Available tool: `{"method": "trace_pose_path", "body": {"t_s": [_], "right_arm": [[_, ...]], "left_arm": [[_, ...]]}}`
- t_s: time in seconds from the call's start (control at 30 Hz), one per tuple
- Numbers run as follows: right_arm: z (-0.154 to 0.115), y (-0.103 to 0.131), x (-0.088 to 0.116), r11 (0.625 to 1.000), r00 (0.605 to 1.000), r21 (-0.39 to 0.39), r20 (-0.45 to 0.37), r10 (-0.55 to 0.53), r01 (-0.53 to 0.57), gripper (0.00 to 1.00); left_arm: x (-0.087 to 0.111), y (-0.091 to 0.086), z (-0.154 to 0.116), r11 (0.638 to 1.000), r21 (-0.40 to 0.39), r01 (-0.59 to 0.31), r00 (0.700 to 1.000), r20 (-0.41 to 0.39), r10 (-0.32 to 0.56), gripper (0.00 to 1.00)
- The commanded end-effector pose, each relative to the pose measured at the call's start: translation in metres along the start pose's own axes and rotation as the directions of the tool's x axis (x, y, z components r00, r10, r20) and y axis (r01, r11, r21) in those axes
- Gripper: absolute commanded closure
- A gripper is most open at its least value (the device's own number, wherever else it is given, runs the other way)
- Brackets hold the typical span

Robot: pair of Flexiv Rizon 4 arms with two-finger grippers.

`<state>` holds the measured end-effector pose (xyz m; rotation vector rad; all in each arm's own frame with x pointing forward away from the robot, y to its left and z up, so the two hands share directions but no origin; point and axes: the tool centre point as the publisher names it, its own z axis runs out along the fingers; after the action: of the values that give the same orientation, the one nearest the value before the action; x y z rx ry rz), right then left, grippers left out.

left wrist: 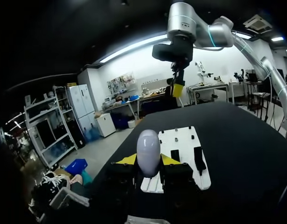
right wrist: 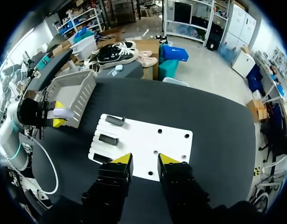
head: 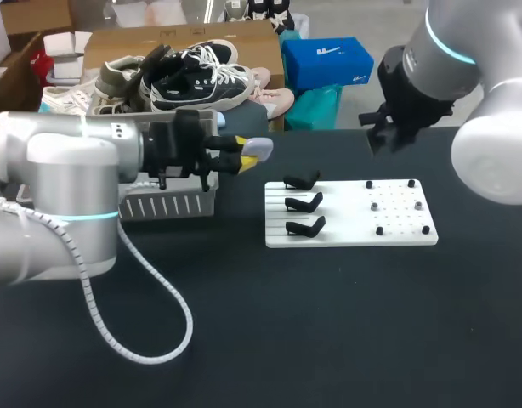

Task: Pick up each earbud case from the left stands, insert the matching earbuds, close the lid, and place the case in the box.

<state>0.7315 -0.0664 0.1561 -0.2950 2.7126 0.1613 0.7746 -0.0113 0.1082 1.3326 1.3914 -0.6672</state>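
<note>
The left claw [left wrist: 148, 161] is clamped on a pale, egg-shaped earbud case [left wrist: 148, 150], with one yellow-tipped finger at each side. It is held before the near end of the white board [left wrist: 183, 140], which lies on the black bench [left wrist: 237, 135]. On the near half of that board are black stands [left wrist: 198, 159], with small black pegs [left wrist: 175, 129] toward its far end, and above the far end hangs the right claw [left wrist: 177, 87], one yellow tip showing.
</note>
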Motion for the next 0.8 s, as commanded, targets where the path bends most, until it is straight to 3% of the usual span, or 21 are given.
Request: {"method": "trace_pose_path", "body": {"t_s": [0.03,0.17,0.47,0.8], "right_arm": [[-0.005,0.004,0.007,1.000,1.000,0.014,0.029,0.005,-0.005,0.68],[-0.007,0.007,0.008,1.000,1.000,0.024,0.025,0.006,-0.007,0.68],[-0.006,0.012,0.010,0.999,1.000,0.035,0.017,0.018,-0.018,0.67],[0.004,0.014,0.013,0.999,1.000,0.039,-0.019,0.021,-0.020,0.67]], "left_arm": [[0.002,-0.006,-0.068,0.978,-0.206,-0.006,1.000,-0.001,0.006,1.00],[0.004,0.000,-0.093,0.968,-0.250,-0.010,1.000,-0.021,0.005,1.00],[0.037,0.024,-0.136,0.944,-0.327,0.040,0.996,-0.063,-0.064,1.00],[0.088,0.069,-0.135,0.940,-0.305,0.153,0.976,-0.105,-0.193,1.00]]}}
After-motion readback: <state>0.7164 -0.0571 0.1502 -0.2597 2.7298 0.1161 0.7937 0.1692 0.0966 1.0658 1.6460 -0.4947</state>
